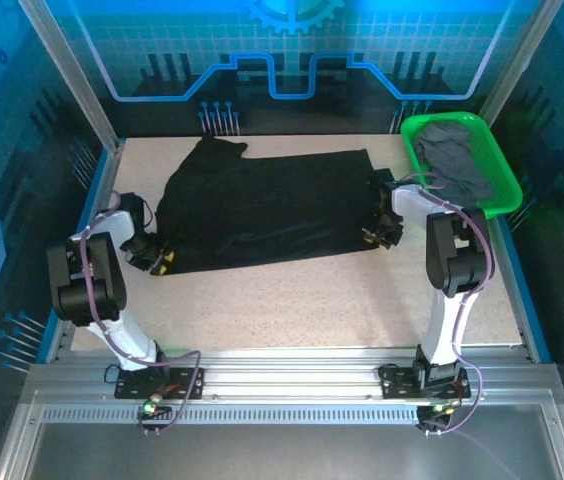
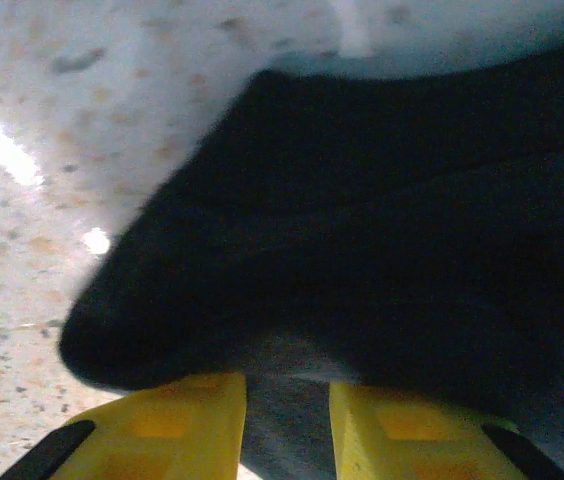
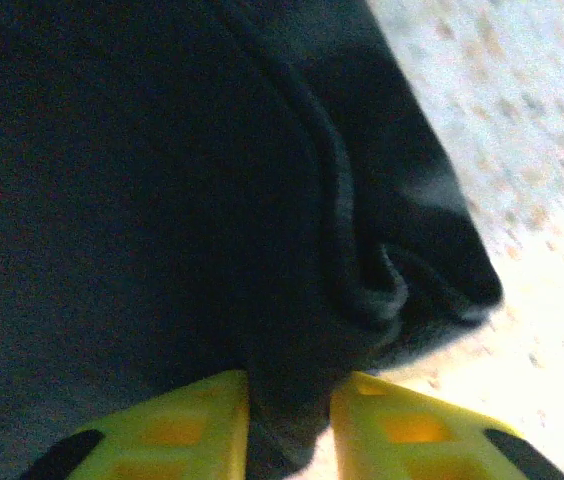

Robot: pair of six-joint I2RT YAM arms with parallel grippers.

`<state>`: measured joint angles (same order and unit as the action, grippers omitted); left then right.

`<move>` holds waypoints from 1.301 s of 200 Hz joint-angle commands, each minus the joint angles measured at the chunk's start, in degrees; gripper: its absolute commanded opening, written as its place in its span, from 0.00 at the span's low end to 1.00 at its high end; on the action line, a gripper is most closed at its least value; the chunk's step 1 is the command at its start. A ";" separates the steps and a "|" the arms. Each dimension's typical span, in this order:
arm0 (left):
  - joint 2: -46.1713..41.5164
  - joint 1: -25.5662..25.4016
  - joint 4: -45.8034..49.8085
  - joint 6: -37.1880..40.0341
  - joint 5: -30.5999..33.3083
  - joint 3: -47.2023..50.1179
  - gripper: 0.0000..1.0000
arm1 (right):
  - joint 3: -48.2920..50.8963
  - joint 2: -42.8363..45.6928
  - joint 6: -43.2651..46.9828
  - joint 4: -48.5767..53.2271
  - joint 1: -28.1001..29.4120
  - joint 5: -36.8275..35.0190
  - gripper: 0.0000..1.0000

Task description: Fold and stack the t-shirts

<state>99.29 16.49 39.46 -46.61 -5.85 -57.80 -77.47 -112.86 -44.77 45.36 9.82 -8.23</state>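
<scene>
A black t-shirt (image 1: 262, 205) lies spread flat across the middle of the table, with one sleeve poking out at the far left. My left gripper (image 1: 160, 262) sits low at the shirt's near-left corner. In the left wrist view its yellow fingers (image 2: 187, 425) stand close together with a bunched fold of the black t-shirt (image 2: 382, 230) pinched between them. My right gripper (image 1: 377, 228) is at the shirt's right edge. Its yellow fingers (image 3: 187, 430) are shut on the hemmed edge of the black t-shirt (image 3: 162, 200). Dark grey t-shirts (image 1: 452, 160) lie crumpled in the basket.
The bright green plastic basket (image 1: 507, 185) stands at the far right corner, just behind my right arm. Bare speckled tabletop (image 1: 292, 305) runs along the near side between the shirt and the arm bases. Blue-lit enclosure walls and metal posts ring the table.
</scene>
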 commanded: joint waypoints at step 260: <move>-15.35 -3.47 0.56 -17.70 -8.36 4.83 0.55 | 15.27 25.68 4.11 -15.60 12.92 25.02 0.54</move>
<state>81.80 13.96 42.74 -60.03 -10.44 -53.45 -60.45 -85.62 -41.45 33.39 20.88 12.75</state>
